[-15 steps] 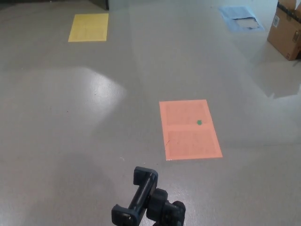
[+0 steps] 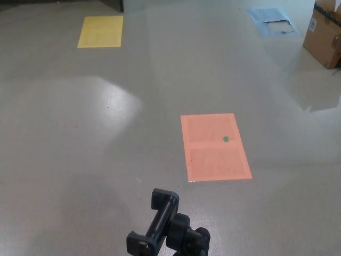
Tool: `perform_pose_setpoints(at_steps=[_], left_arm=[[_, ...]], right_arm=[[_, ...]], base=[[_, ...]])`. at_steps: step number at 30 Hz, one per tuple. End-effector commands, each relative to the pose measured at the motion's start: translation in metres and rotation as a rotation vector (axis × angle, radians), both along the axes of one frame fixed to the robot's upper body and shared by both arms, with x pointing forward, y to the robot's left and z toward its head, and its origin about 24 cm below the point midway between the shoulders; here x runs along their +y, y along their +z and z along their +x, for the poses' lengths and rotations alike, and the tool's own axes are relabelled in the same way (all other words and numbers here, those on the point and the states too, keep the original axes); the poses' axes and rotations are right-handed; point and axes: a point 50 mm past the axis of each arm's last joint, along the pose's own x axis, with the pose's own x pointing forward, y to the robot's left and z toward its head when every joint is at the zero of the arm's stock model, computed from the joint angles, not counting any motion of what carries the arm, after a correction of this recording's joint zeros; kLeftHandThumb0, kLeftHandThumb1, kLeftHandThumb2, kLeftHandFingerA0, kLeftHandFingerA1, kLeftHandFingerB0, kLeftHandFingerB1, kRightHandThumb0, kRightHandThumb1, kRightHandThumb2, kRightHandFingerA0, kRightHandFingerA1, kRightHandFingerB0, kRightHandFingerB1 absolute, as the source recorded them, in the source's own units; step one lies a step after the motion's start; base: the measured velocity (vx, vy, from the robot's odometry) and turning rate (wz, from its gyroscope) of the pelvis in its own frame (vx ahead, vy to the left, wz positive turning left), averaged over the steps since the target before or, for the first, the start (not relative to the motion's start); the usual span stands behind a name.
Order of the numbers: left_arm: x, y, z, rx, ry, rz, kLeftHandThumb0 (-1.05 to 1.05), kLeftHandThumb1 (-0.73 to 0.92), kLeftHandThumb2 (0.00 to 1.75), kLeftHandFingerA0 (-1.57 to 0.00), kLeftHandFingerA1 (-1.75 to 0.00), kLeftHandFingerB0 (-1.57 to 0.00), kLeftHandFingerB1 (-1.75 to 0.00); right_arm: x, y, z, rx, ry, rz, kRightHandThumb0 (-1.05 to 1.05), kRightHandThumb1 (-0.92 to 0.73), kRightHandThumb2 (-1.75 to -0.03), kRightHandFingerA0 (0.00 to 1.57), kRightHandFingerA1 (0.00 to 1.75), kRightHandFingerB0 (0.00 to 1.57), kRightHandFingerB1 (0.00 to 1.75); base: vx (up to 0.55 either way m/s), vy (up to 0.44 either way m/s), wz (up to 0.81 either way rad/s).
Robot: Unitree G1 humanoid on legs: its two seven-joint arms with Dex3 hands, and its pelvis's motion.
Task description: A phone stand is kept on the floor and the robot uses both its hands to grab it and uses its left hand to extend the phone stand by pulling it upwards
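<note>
- Nothing has moved since the earlier frame: the stand, the sheets and the box all sit where they were, and the view itself has not shifted.
- The phone stand (image 2: 166,226) rises into the bottom centre of the frame, seen from above; only its black top shows, cut off by the lower edge.
- Its clamp head (image 2: 157,220) is a long black bracket with a cupped end at each tip, running from lower left to upper right, with a knobbed joint (image 2: 190,240) just beside it on the right.
- Neither of the robot's hands appears anywhere in the picture, so the state of their fingers cannot be told.
- An orange sheet (image 2: 214,146) lies flat on the grey floor (image 2: 80,149) right of centre, near the stand's top in the frame, with a small green dot (image 2: 225,139) on its upper right part.
- A yellow sheet (image 2: 100,31) lies at the upper left.
- A blue sheet (image 2: 272,21) lies at the upper right, and a cardboard box (image 2: 324,34) stands at the right edge just beside it.
</note>
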Motion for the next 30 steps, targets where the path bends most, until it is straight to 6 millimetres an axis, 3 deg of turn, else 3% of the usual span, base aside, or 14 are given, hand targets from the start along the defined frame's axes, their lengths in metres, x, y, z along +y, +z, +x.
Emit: perform_pose_setpoints(at_steps=[1,4,7,8,9,10,11,12,18,19,20,23,29,30], left_arm=[[0.012,0.064,-0.001,-0.501,-0.03,0.116,-0.78,0.7,1.06,-0.36,-0.52,-0.28,-0.46],[0.015,0.067,0.01,-0.526,-0.057,0.125,-0.79,0.68,1.06,-0.37,-0.52,-0.27,-0.45],[0.004,0.075,0.024,-0.542,-0.111,0.117,-0.82,0.67,1.05,-0.36,-0.51,-0.28,-0.44],[0.003,0.078,0.031,-0.555,-0.14,0.122,-0.84,0.66,1.04,-0.36,-0.5,-0.27,-0.43],[0.003,0.082,0.037,-0.57,-0.164,0.13,-0.82,0.79,0.64,-0.39,-0.34,-0.37,-0.32],[0.003,0.085,0.041,-0.583,-0.178,0.138,-0.82,0.79,0.64,-0.39,-0.34,-0.37,-0.32],[0.001,0.09,0.049,-0.614,-0.198,0.144,-0.8,0.8,0.65,-0.38,-0.35,-0.36,-0.32],[-0.003,0.099,0.064,-0.667,-0.227,0.148,-0.89,0.69,1.06,-0.36,-0.47,-0.27,-0.42],[-0.032,0.124,0.094,-0.761,-0.307,0.097,-0.9,0.65,1.05,-0.32,-0.46,-0.31,-0.43],[-0.038,0.127,0.098,-0.774,-0.332,0.091,-0.9,0.65,1.05,-0.34,-0.47,-0.29,-0.42],[-0.048,0.132,0.103,-0.795,-0.376,0.083,-0.89,0.66,1.05,-0.35,-0.47,-0.27,-0.42],[-0.061,0.136,0.107,-0.814,-0.427,0.074,-0.91,0.66,1.06,-0.36,-0.48,-0.27,-0.41],[-0.089,0.141,0.109,-0.808,-0.468,0.011,-0.92,0.65,1.06,-0.36,-0.48,-0.27,-0.41],[-0.097,0.143,0.11,-0.808,-0.486,-0.034,-0.91,0.64,1.05,-0.32,-0.47,-0.27,-0.42]], right_arm=[[0.016,0.04,0.002,-0.342,0.2,-0.008,-0.69,-0.53,-0.87,0.01,0.39,0.0,0.13],[0.027,0.038,0.011,-0.365,0.207,0.001,-0.74,-0.56,-0.9,0.01,0.28,0.0,0.11],[0.036,0.042,0.023,-0.374,0.256,0.028,-0.8,-0.65,-0.99,0.0,0.18,0.0,0.12],[0.038,0.042,0.028,-0.375,0.272,0.037,-0.88,-0.67,-0.98,0.0,0.11,0.0,0.04],[0.041,0.042,0.031,-0.377,0.286,0.056,-0.91,-0.67,-0.96,0.0,0.05,0.0,0.0],[0.042,0.042,0.034,-0.379,0.297,0.075,-0.91,-0.67,-0.96,0.0,0.05,0.0,0.0],[0.045,0.042,0.037,-0.374,0.312,0.097,-0.78,-0.62,-0.89,0.0,0.0,0.0,0.0],[0.05,0.043,0.045,-0.369,0.337,0.115,-0.95,-0.69,-0.99,0.0,0.03,0.0,0.0],[0.065,0.043,0.068,-0.379,0.378,0.113,-0.99,-0.69,-1.03,0.0,0.03,0.0,0.0],[0.068,0.043,0.072,-0.39,0.388,0.128,-0.86,-0.61,-0.94,0.0,0.12,0.0,0.0],[0.073,0.043,0.077,-0.403,0.403,0.147,-0.9,-0.63,-0.97,0.0,0.11,0.0,0.0],[0.081,0.041,0.082,-0.386,0.421,0.158,-1.05,-0.71,-1.06,0.0,0.05,0.0,0.0],[0.1,0.043,0.093,-0.382,0.497,0.12,-1.05,-0.72,-1.1,0.0,0.16,0.0,0.01],[0.106,0.041,0.096,-0.378,0.507,0.128,-0.96,-0.65,-1.02,0.0,0.11,0.0,0.0]], base=[[0.0,0.0,0.0],[0.0,0.0,0.0],[0.0,0.0,0.0],[0.0,0.0,0.0],[0.0,0.0,0.0],[0.0,0.0,0.0],[0.0,0.0,0.0],[0.0,0.0,0.0],[0.0,0.0,0.0],[0.0,0.0,0.0],[0.0,0.0,0.0],[0.0,0.0,0.0],[0.0,0.0,0.0],[0.0,0.0,0.0]])
